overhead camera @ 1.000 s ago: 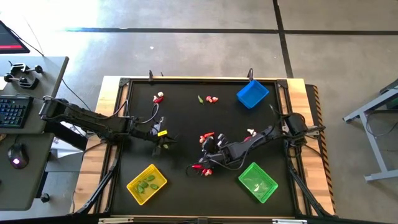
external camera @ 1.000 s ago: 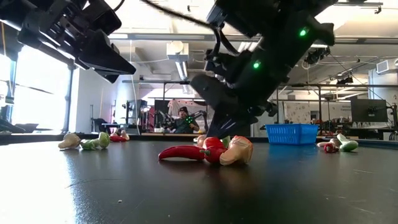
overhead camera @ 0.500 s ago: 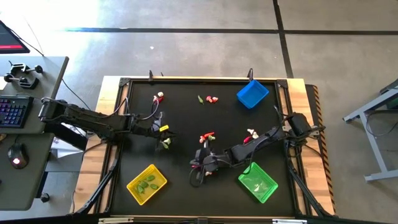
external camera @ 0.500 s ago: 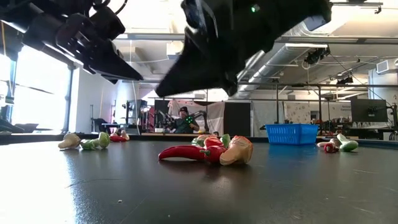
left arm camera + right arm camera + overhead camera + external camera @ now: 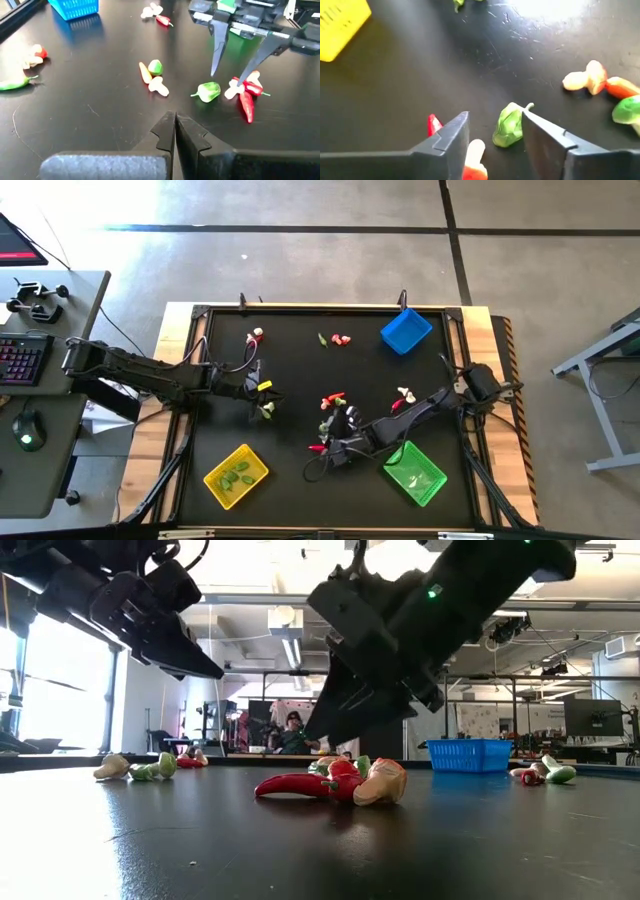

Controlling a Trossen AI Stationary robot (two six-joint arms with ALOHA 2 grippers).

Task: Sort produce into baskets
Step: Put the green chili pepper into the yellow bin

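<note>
My right gripper (image 5: 495, 116) hangs open a little above the table's middle (image 5: 332, 434). A small green pod (image 5: 509, 125) lies on the table between its two fingers, and neither finger touches it. Beside the pod lie a thin red chili (image 5: 247, 104) and a whitish bulb (image 5: 233, 90). A second small cluster of produce (image 5: 152, 76) lies a little farther back. My left gripper (image 5: 175, 121) is shut on nothing and hovers left of centre (image 5: 262, 396). The yellow basket (image 5: 236, 475) holds green pieces. The green basket (image 5: 414, 472) and the blue basket (image 5: 405, 330) stand on the right.
More produce lies at the far left (image 5: 255, 336), at the far middle (image 5: 335, 339) and near the right arm (image 5: 404, 394). A green and whitish piece (image 5: 266, 411) lies under my left gripper. Bare black table stretches between the yellow basket and the green one.
My right gripper was shut and low over the pieces at the table's middle. It has since risen a little, shifted slightly toward the near edge and opened. The chili and the bulb lie where they were.
</note>
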